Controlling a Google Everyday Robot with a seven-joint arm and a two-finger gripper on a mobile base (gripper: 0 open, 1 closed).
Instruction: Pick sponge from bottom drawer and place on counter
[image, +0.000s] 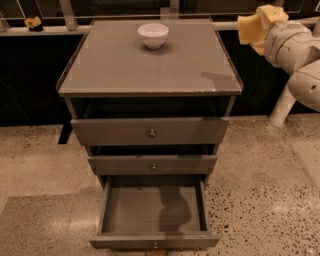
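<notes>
Camera view: your gripper (263, 30), right of the counter (125, 67), pinches the sponge (248, 29). It looks soft and light; hold its middle.

The robot's single white, smooth-shelled arm (306, 80) enters from the right edge of the camera view, and only its last links show. A bulky rounded segment sits lowest, against the frame edge. Above it a shorter white cylindrical wrist (289, 42) angles up and to the left. At its tip, in the upper right corner of the view, is the two-finger parallel-jaw gripper (260, 25) with pale tan fingers. It is raised high and pointing left, its jaws closed on a small pale-yellow soft block — the sponge (247, 29) — held clear of any surface.
</notes>
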